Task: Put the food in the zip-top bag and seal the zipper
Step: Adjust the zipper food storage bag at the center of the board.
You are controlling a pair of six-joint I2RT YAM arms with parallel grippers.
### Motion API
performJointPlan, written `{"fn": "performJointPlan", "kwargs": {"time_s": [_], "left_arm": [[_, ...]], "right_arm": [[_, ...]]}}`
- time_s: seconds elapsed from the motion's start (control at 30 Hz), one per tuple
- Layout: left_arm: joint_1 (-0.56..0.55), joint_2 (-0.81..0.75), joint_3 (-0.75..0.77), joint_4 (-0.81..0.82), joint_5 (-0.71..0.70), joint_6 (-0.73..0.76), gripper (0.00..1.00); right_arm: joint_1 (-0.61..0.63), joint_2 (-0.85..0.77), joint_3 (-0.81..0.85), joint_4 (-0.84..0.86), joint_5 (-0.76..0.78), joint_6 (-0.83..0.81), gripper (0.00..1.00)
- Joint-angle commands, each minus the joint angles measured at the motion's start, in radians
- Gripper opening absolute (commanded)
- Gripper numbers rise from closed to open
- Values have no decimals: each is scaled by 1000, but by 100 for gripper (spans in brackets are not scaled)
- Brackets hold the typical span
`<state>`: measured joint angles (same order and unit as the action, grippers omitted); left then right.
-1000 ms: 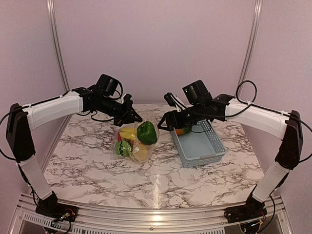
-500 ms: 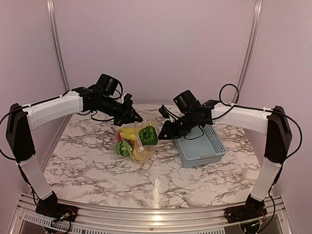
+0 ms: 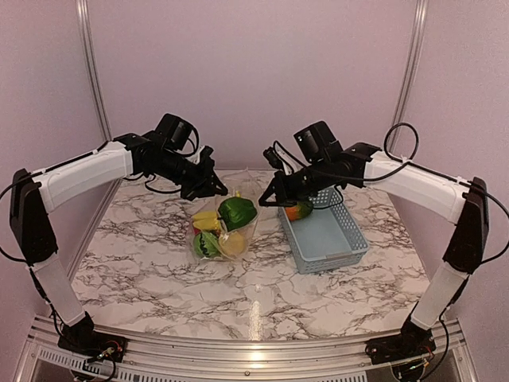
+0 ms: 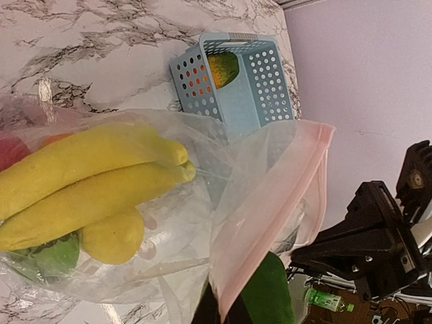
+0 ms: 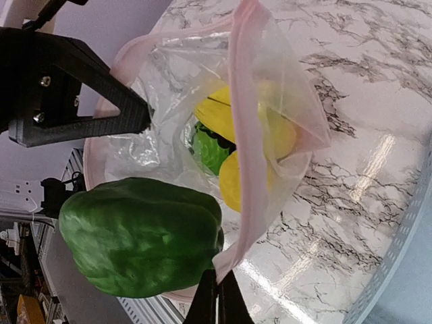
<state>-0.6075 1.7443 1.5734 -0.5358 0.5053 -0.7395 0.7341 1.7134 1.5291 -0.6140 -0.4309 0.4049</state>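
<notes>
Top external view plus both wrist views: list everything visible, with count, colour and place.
zip-top bag: one, clear with pink zipper, mid-table, held by both grippers.
green pepper: one, green, at bag's mouth.
banana: one bunch, yellow, inside bag.
lemon: one, yellow, bag bottom.
melon: one, striped green, bag bottom.
basket: one, grey-blue, right of bag.
orange-green toy: one, basket's far end.
table: one, white marble.
left gripper: black, shut on bag rim.
right gripper: black, shut on opposite rim.
</notes>
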Motion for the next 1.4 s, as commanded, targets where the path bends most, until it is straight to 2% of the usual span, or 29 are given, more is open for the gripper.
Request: {"fn": "performJointPlan", "kwargs": {"time_s": [0.0,0.1,0.2,0.27,0.3,0.47,0.57,0.7,0.83,1.37], "left_arm": [[6,-27,67,-79,-66,67,2],[6,-41,82,-77,-95,73,9],[4,-58,79,-79,-117,84,23],[-5,-85,63,-79,-169,104,37],[-11,-101,56,-79,-201,118,40],[-30,-163,13,-88,-287,138,49],[-38,-184,-34,-112,-283,121,48],[-52,-212,-110,-120,-272,93,41],[-63,-225,-162,-96,-263,80,40],[-64,-96,-138,-14,-224,84,27]], "right_arm": [[1,-38,76,-15,-27,27,0],[1,-5,42,-3,-52,10,0],[2,2,14,51,-116,22,0],[1,-2,18,72,-130,22,0],[1,-4,23,74,-133,17,0],[-1,1,28,79,-152,18,0],[-1,0,16,92,-163,26,0],[-2,-3,8,103,-158,32,0],[-2,0,5,111,-163,34,0],[-14,14,-13,135,-185,47,0]]}}
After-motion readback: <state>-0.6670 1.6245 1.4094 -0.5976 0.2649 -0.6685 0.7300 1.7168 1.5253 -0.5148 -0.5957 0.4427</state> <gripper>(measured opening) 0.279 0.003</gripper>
